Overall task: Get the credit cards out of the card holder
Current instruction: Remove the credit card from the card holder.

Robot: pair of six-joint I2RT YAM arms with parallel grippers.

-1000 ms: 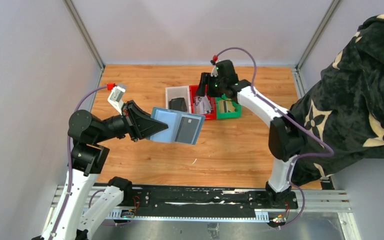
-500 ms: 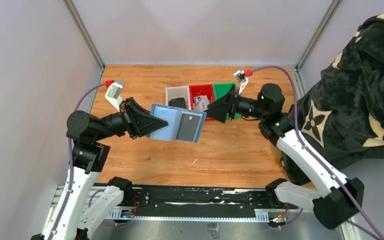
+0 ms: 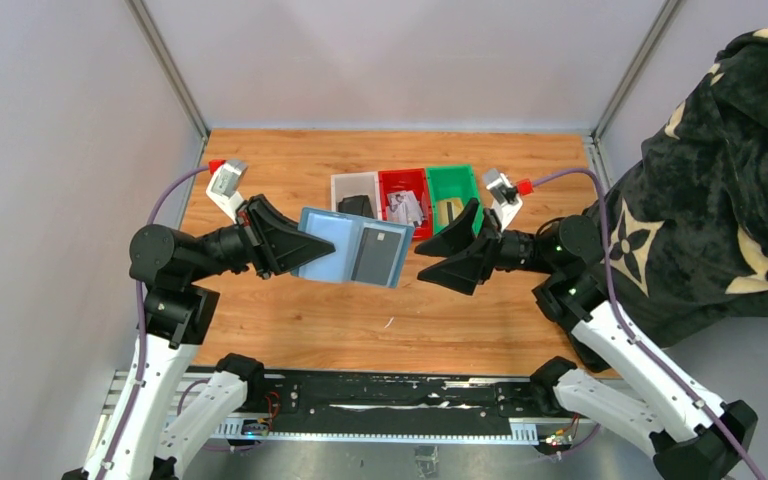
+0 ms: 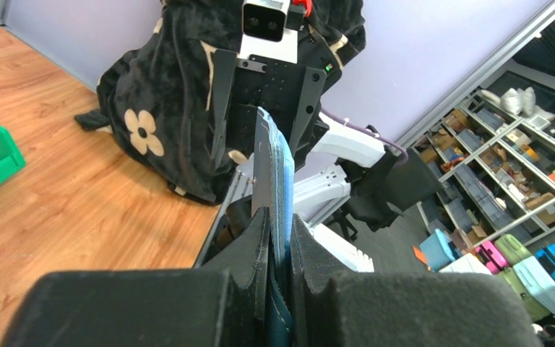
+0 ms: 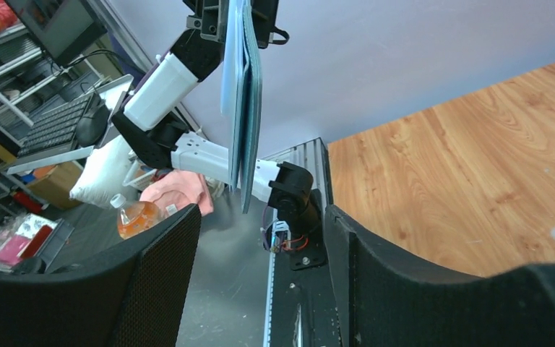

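Swinging up from the red bin [image 3: 403,173], the right gripper [image 3: 426,262] now faces the card holder's [image 3: 325,248] free right edge, jaws spread wide, just apart from it. The left gripper [image 3: 298,250] pinches the holder's left edge, holding it open above bare table [image 3: 290,320], with a grey credit card [image 3: 378,256] tucked inside.

Robotics lab; stocked shelving [image 4: 509,173], keyboard [image 5: 56,124]
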